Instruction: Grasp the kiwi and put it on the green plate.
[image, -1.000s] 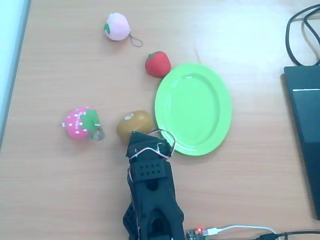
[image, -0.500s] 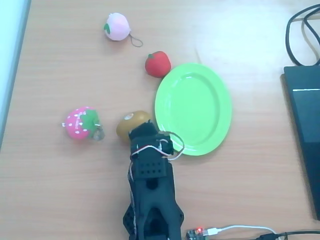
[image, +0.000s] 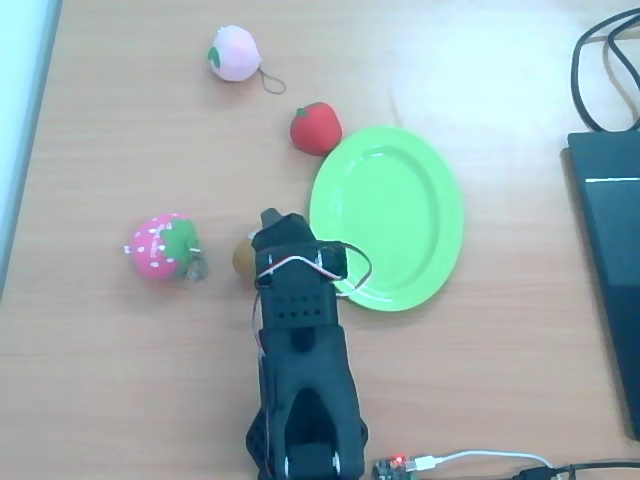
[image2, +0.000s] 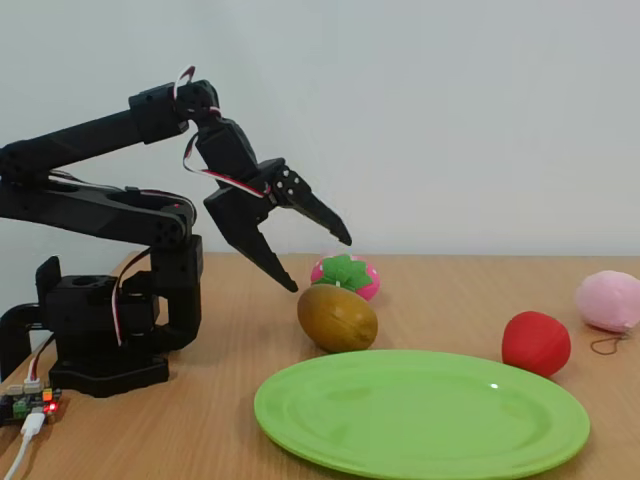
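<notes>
Overhead view. The arm reached up the picture from the bottom edge, and its gripper (image: 272, 228) covered most of the kiwi (image: 243, 257), of which a brown sliver showed at the gripper's left side. The kiwi lay on the table (image: 120, 360) between the strawberry (image: 160, 246) on the left and the plate (image: 400, 215) on the right, close to the plate's left rim; whether the two touched could not be told here. A red fruit (image: 316, 128) sat just beside the plate's upper left rim, and a pink fruit (image: 235, 52) lay farther up, well apart.

Fixed view. The gripper (image2: 320, 262) hung open above the table, its two fingers spread and pointing down to the right, empty. The kiwi (image2: 337, 317) rested on the table just below and slightly right of the lower fingertip, not yet touched. Its long axis ran roughly level, left to right in this picture. The plate (image2: 420, 415) lay in front of the kiwi, nearer the camera, with the strawberry (image2: 345, 275) behind it and the red fruit (image2: 535, 343) to the right. Judged from this, the coming move called for a short drop, forward and down, so that the fingers would straddle the kiwi across its narrow width.
</notes>
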